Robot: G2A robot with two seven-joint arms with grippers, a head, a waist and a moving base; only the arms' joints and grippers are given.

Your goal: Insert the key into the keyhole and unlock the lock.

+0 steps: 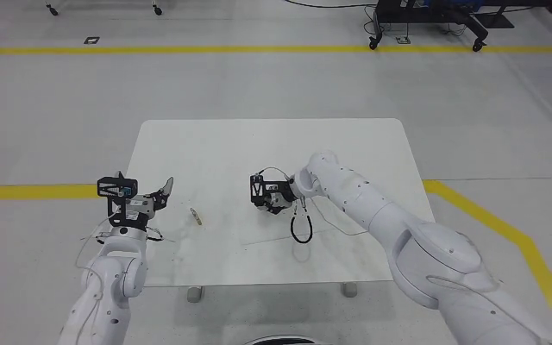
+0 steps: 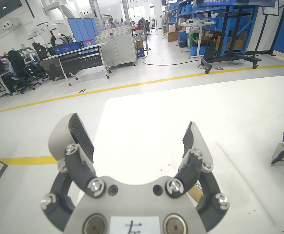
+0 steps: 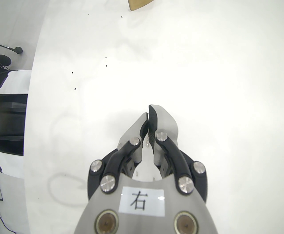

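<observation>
A small brass lock (image 1: 197, 216) lies on the white table (image 1: 345, 147), toward its front left. My left gripper (image 1: 164, 200) hovers just left of the lock with its fingers spread open and empty (image 2: 133, 126); a brass corner of the lock (image 2: 196, 191) peeks out under one finger. My right gripper (image 1: 254, 194) sits near the table's middle, pointing toward the lock. Its fingers are shut (image 3: 148, 113) on a thin silver piece (image 3: 146, 142), which looks like the key. The lock's edge (image 3: 139, 4) shows some way ahead of the fingertips.
A black cable loop (image 1: 300, 228) hangs from the right arm onto the table. The left table edge runs close beside the left gripper. Bare table lies between the right gripper and the lock. A finger of the other gripper (image 2: 277, 155) shows in the left wrist view.
</observation>
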